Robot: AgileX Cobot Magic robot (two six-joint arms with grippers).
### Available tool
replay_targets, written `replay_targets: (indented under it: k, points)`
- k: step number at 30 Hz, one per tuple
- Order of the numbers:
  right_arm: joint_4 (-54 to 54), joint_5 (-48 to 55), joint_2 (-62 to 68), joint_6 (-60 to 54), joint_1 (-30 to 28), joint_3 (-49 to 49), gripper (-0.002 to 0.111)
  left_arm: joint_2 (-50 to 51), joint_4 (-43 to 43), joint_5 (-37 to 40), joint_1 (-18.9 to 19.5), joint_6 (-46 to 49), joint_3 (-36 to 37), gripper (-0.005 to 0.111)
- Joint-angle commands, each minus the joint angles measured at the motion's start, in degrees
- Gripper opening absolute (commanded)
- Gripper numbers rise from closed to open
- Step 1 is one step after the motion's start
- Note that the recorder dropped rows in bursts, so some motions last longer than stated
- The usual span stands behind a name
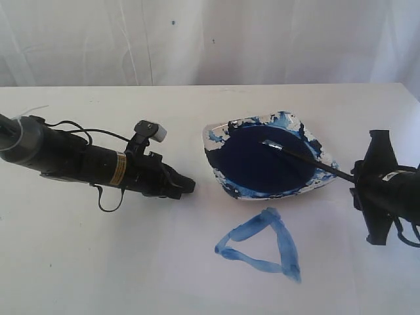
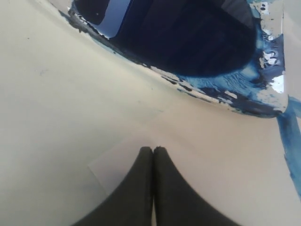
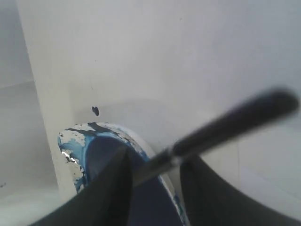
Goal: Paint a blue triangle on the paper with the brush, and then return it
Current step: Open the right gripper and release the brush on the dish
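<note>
The blue triangle (image 1: 262, 246) is a streaky hollow outline on the white paper (image 1: 131, 262), just in front of the paint dish (image 1: 216, 141). The brush (image 1: 308, 161) lies slanted, its silver ferrule and tip in the dark paint pool and its black handle running over the dish rim to my right gripper (image 1: 357, 180). In the right wrist view the brush (image 3: 225, 127) crosses the gap of my right gripper (image 3: 155, 157), whose jaws stand apart, wider than the handle. My left gripper (image 1: 190, 187) rests shut and empty left of the dish, its tips (image 2: 153, 149) pressed together.
The dish (image 2: 263, 101) has a white rim smeared with blue and a dark navy pool (image 1: 262, 161) in its middle. A white curtain (image 1: 210, 39) hangs behind the table. The left arm (image 1: 85, 157) lies low across the left half.
</note>
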Motion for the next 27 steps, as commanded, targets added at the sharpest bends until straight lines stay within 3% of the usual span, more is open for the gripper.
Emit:
replay_targets:
  k: [1,6,12,18,20,23,27]
  points:
    - [-0.81,-2.48,-0.07,-0.55,-0.12,0.27,0.042,-0.12,0.85,2.45,-0.2,0.07,-0.05,0.0]
    - [-4.47,-7.93,-0.07,-0.55,-0.12,0.27,0.051,-0.12,0.85,2.45,-0.2,0.07,-0.05,0.0]
    - [-13.55,-7.86,-3.2,-0.3,-0.12,0.27,0.052,-0.12,0.85,2.45,-0.2,0.07,-0.05,0.0]
    - [-17.55,2.93,-10.23,-0.64,-0.12,0.27,0.052,-0.12,0.85,2.45,-0.2,0.07,-0.05,0.0]
    - [-23.08,9.58,-14.49,-2.58,-0.12,0.27,0.052,-0.12,0.85,2.45,-0.2,0.07,-0.05,0.0]
    - [-39.52,15.2,-25.38,-6.95,0.01,0.27,0.051,-0.12,0.85,2.45,-0.2,0.07,-0.05,0.0]
    - [-50.23,21.28,-40.35,-7.08,0.01,0.27,0.046,-0.12,0.85,2.45,-0.2,0.07,-0.05,0.0]
